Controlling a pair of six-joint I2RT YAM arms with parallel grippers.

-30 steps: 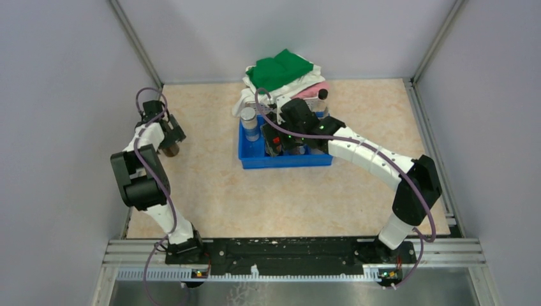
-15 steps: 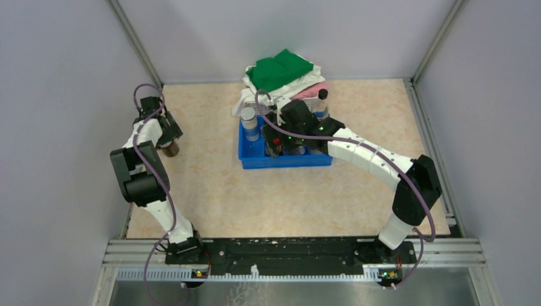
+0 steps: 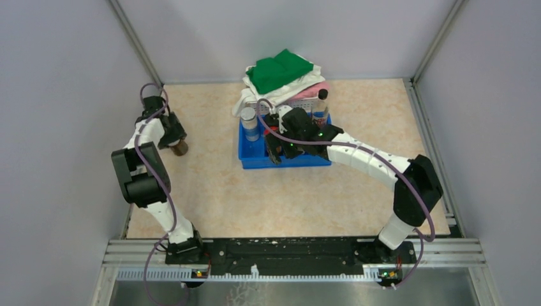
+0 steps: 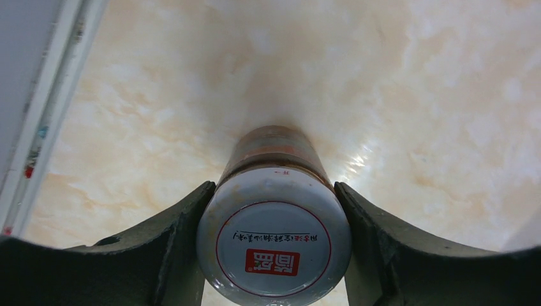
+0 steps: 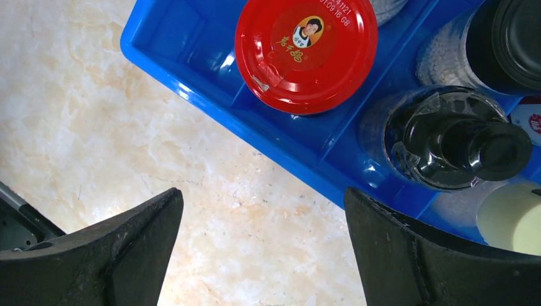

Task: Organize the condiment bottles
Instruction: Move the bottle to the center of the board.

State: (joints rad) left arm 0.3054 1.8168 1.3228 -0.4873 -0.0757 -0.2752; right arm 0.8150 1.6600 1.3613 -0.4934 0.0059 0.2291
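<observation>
Here my left end effector (image 4: 274,191) pinches the brown jar (image 4: 274,248) at its cap, upright on the worktop (image 4: 415,95), well apart from the blue tray (image 5: 287,150) (a stray, I judge, needing a compartment). My right end effector (image 5: 261,236) hangs spread and empty by the red-capped jar (image 5: 306,51).

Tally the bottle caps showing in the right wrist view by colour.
Red cap: 1
Black caps: 2
Cream cap: 1
Total: 4
Something more at the top edge is too cropped to count.
</observation>
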